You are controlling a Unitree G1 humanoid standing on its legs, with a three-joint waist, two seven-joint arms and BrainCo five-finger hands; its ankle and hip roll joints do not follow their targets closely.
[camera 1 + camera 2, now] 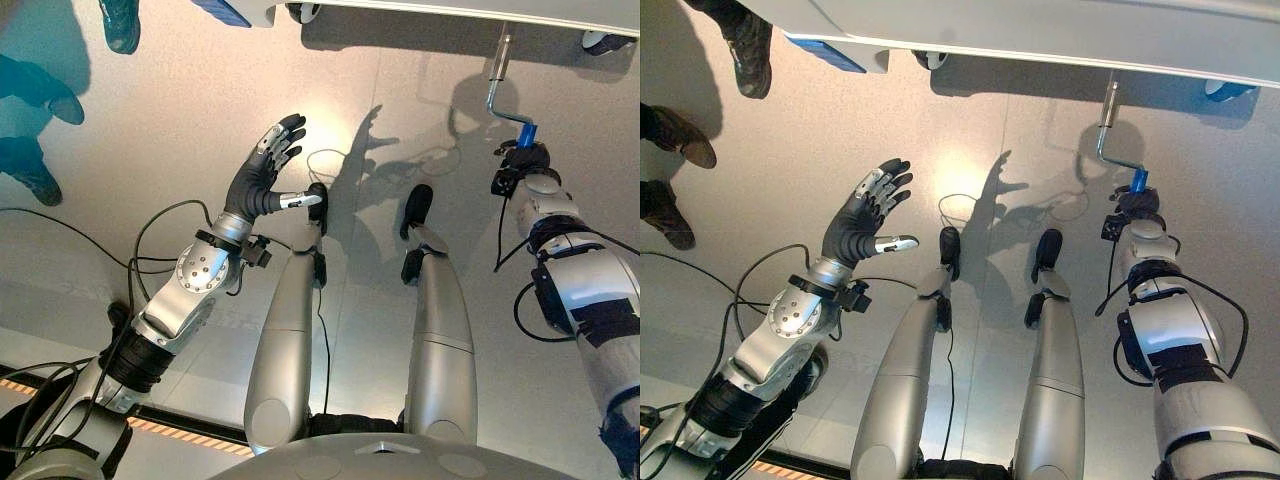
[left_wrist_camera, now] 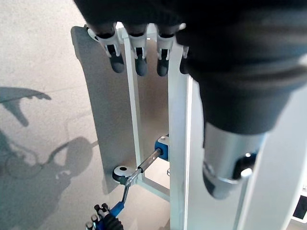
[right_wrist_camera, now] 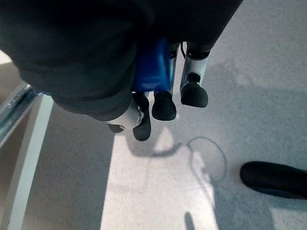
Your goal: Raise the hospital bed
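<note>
- Two robot hands show above a pale grey floor (image 1: 420,120), with the hospital bed (image 1: 1040,30) running along the far edge of the head views.
- Its frame is white, with a caster wheel (image 1: 603,40) under it and a blue piece (image 1: 825,55) at its underside on the left.
- A silver crank (image 1: 497,85) hangs from the bed frame on the right: a straight shaft, a bend, then a blue handle (image 1: 527,132).
- Right robot hand (image 1: 522,160) is clenched round that blue handle; in its wrist view the blue grip (image 3: 153,67) sits inside curled dark-tipped fingers (image 3: 163,108).
- Left robot hand (image 1: 262,170) is released, fingers spread in the air over the floor, well apart from the crank and holding nothing.
- Shoes of people (image 1: 680,135) stand at the far left.
</note>
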